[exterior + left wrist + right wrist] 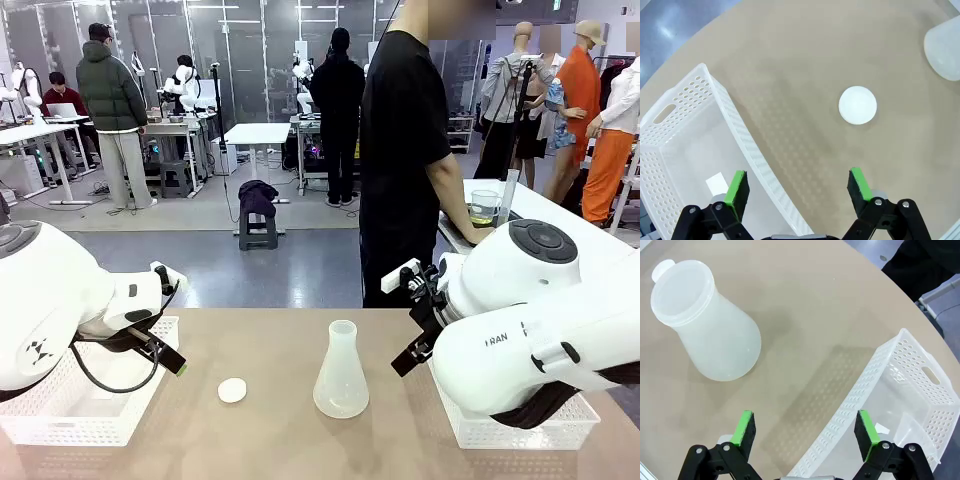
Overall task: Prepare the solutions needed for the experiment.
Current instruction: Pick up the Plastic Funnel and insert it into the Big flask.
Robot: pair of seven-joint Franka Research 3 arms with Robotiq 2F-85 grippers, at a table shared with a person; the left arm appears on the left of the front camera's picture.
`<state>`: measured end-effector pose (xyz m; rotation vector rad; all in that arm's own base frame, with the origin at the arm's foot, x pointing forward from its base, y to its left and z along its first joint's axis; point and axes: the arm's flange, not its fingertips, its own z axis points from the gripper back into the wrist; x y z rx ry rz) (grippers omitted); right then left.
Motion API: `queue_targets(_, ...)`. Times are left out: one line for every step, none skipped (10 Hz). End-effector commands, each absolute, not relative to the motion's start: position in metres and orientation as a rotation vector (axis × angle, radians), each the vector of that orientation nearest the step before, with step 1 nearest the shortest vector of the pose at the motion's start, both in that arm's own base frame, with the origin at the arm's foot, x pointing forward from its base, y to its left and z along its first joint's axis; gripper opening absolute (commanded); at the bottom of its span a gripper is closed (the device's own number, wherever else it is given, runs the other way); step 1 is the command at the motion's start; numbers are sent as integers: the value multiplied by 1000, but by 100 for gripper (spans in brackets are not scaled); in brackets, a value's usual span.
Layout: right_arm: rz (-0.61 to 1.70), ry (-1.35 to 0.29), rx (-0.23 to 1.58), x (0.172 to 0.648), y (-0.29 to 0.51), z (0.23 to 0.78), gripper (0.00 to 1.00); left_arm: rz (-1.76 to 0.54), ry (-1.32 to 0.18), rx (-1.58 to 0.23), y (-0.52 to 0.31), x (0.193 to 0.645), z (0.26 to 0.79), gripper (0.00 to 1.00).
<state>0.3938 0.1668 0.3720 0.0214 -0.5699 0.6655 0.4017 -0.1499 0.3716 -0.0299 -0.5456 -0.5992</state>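
Tan table (280, 445), frosted flask (340, 380) upright at middle, white cap (232, 390) near it, left basket (70, 425), right basket (520, 432)

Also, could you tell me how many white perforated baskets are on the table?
2: the left basket sits at the table's left end, the right basket at its right end; the robot's arms partly cover both.

an open lab hall: white work tables (257, 133) at 12 o'clock, laptop (62, 109) at 10 o'clock, people (112, 110) standing about.
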Motion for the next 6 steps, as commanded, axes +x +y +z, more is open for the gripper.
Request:
queue_targets(665, -570, 21, 394, 167, 372, 100, -600, -546, -30, -150, 402, 372, 100)
queue_targets(665, -570, 21, 394, 167, 372, 100, -600, -546, -30, -150, 402, 372, 100)
queue_targets(665, -570, 21, 394, 167, 372, 100, -600, -546, -30, -150, 402, 372, 100)
queue_targets(665, -570, 21, 394, 167, 372, 100, -600, -546, -30, -150, 402, 372, 100)
queue_targets(665, -570, 21, 394, 167, 372, 100, -600, -546, -30, -150, 402, 372, 100)
queue_targets(665, -570, 21, 394, 167, 372, 100, -600, -546, -30, -150, 402, 372, 100)
